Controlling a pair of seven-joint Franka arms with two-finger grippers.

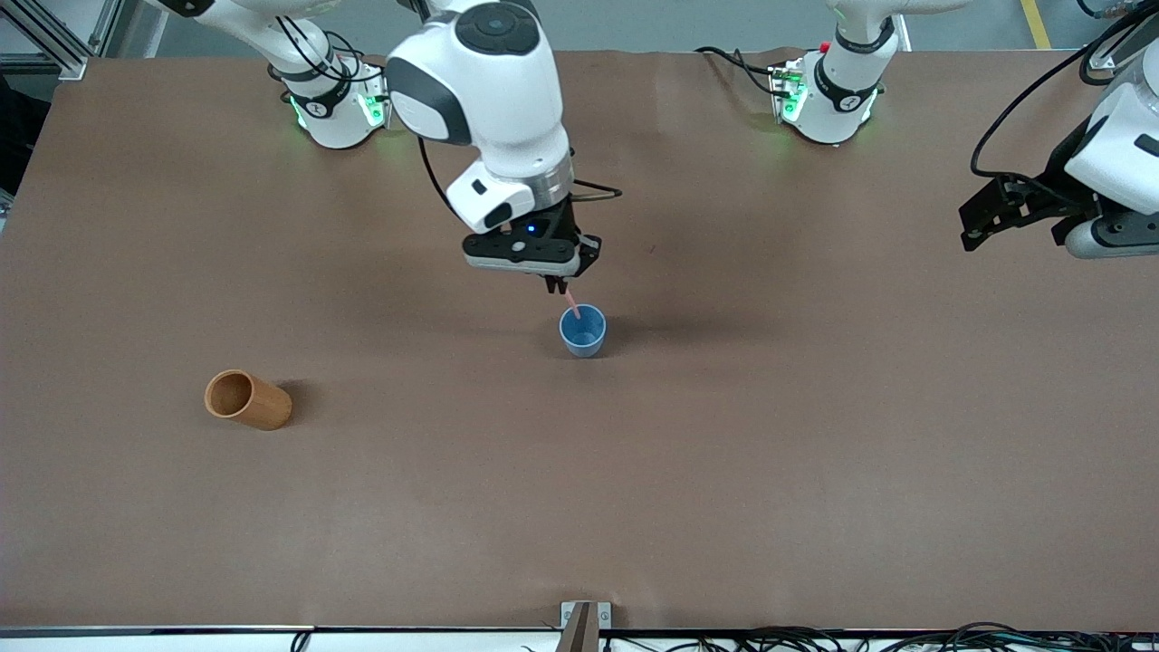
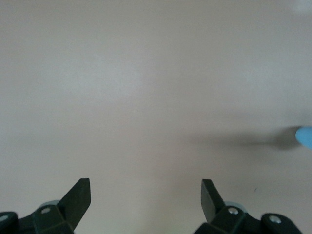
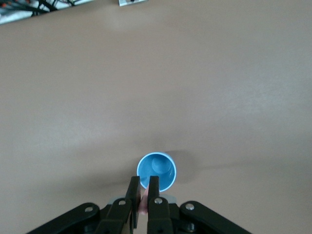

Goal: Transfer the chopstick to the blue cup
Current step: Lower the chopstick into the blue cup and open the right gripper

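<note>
Over the blue cup (image 1: 583,330), the right tool (image 1: 557,288) pinched the chopstick (image 1: 571,303), its lower end inside the rim. Well toward the left arm's end of the worktop (image 1: 724,453) from the cup, the left tool (image 2: 145,200) waited, spread.

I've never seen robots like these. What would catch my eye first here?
Probably the right gripper, shut on a thin pink chopstick whose lower end dips into the upright blue cup mid-table. Next, the brown cup standing upright toward the right arm's end. The left gripper waits open at the other end.

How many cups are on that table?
2: the blue cup stands mid-table under the right gripper; the brown cup stands upright nearer the front camera, toward the right arm's end.
</note>
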